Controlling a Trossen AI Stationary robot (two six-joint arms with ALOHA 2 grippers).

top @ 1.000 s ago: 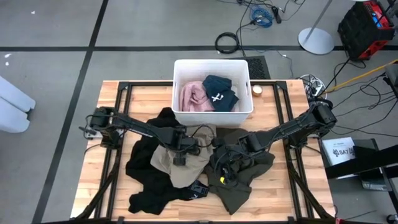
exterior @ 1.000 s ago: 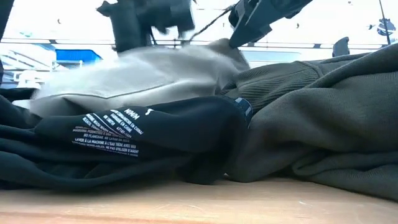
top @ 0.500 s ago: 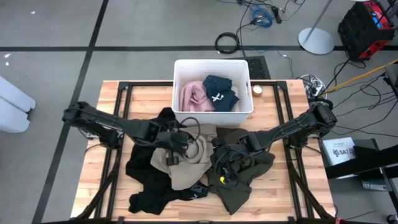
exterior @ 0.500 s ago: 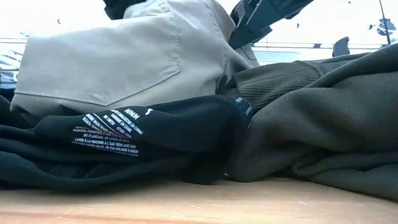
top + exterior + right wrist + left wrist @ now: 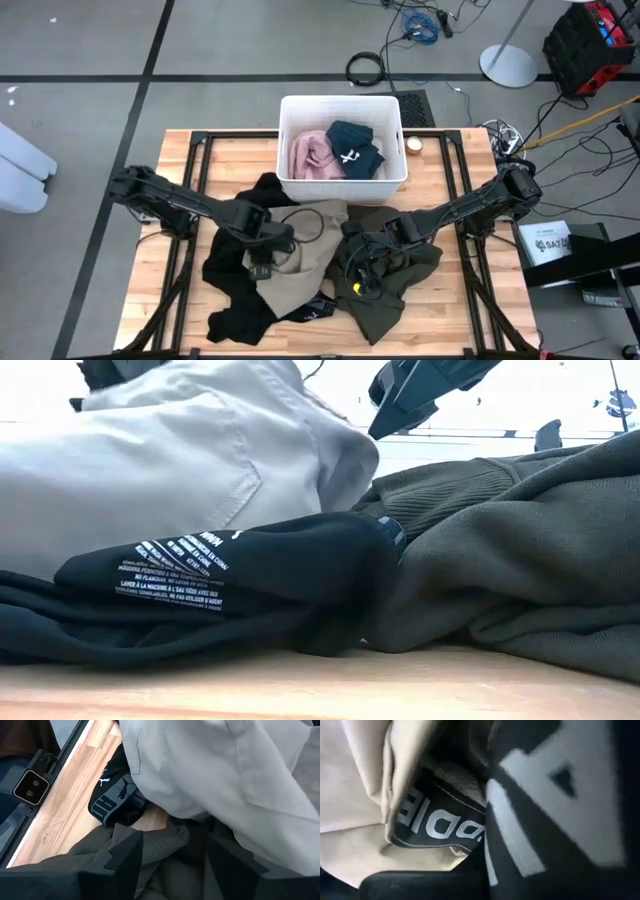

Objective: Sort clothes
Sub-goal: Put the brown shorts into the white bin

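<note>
Gripping the khaki-tan garment (image 5: 300, 262), the left gripper (image 5: 262, 268) is nearly closed on the cloth over the middle of the table (image 5: 448, 300). This garment lies on the black clothes (image 5: 232, 268), which spread toward the left front part. The right gripper (image 5: 362, 272) hangs with its fingers (image 5: 125, 865) wide apart just above the dark olive-green garment (image 5: 385, 290), and it holds nothing. The pale pink garment (image 5: 312, 153) and the dark blue garment (image 5: 352, 146) lie side by side inside the white bin (image 5: 340, 104) at the far side of the table.
</note>
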